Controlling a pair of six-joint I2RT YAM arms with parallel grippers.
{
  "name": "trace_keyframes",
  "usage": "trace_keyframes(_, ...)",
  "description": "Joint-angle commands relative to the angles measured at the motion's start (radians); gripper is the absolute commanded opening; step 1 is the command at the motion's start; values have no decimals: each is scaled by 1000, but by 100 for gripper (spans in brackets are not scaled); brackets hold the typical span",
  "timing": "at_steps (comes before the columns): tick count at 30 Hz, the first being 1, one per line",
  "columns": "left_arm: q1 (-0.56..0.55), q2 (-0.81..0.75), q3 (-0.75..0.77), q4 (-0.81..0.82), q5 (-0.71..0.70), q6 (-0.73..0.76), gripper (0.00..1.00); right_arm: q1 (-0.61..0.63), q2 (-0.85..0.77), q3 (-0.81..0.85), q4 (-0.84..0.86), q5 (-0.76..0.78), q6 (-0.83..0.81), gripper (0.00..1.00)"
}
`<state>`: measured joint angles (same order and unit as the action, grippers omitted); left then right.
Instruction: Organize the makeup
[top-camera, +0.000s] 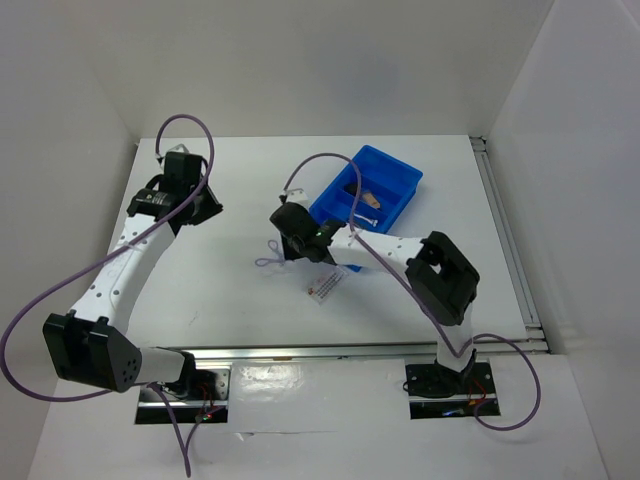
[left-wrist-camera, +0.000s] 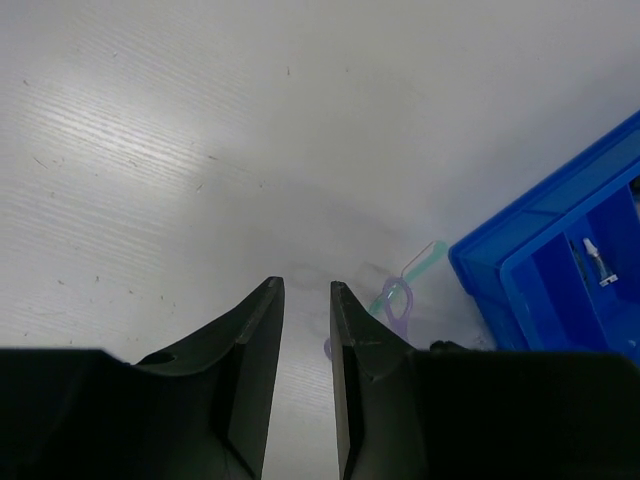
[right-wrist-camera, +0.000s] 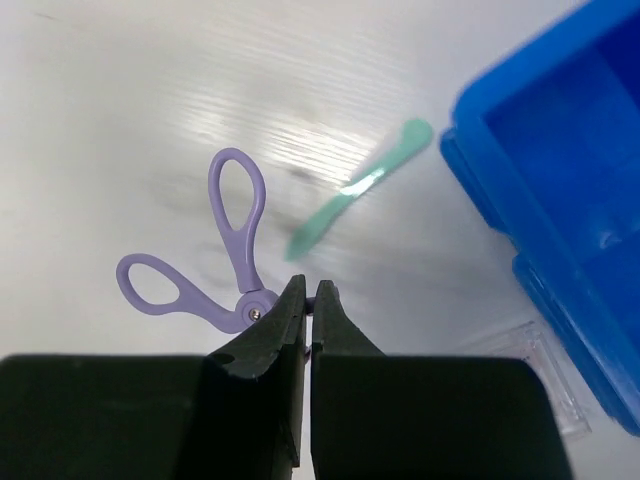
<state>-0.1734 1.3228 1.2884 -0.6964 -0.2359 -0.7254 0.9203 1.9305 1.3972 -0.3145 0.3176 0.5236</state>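
Lilac plastic loops of the lilac looped tool (right-wrist-camera: 236, 215) lie flat on the white desk (top-camera: 230, 290), and a separate pale green piece (right-wrist-camera: 355, 190) angles away toward the blue tray (right-wrist-camera: 540, 140). The right gripper (right-wrist-camera: 310, 296) sits at the tool's pivot end with its jaws closed, a sliver of lilac showing between the tips. From above, this gripper (top-camera: 288, 243) is just beside the tray's near-left corner, with the tool (top-camera: 268, 262) sticking out on its left. The flat white packet (top-camera: 325, 285) with red print lies on the desk just beside the gripper on the near side; its clear edge shows low in the right wrist view (right-wrist-camera: 545, 375). The right arm's forearm and a purple cable (top-camera: 352, 190) cross over the tray (top-camera: 400, 178), partly covering it. A tan piece (top-camera: 367, 198) lies in one compartment. The left gripper (left-wrist-camera: 307, 292) is well apart at the desk's left, its jaws slightly parted with nothing between them, over bare desk.
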Motion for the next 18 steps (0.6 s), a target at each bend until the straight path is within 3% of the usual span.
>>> trace_keyframes(1, 15, -20, 75, -2, -11, 38, 38, 17, -171, 85, 12, -15, -65, 0)
trace_keyframes(5, 38, -39, 123, -20, -20, 56, 39, -20, -225, 138, 12, -15, -115, 0)
trace_keyframes(8, 48, -50, 143, -20, -20, 57, 41, -124, -237, 172, 23, -15, -172, 0)
trace_keyframes(14, 67, -60, 132, -11, 30, 57, 41, -449, -185, 195, 46, -26, -217, 0)
trace_keyframes(18, 68, -40, 114, 9, 52, 57, 41, -549, -104, 235, 57, -22, -244, 0)
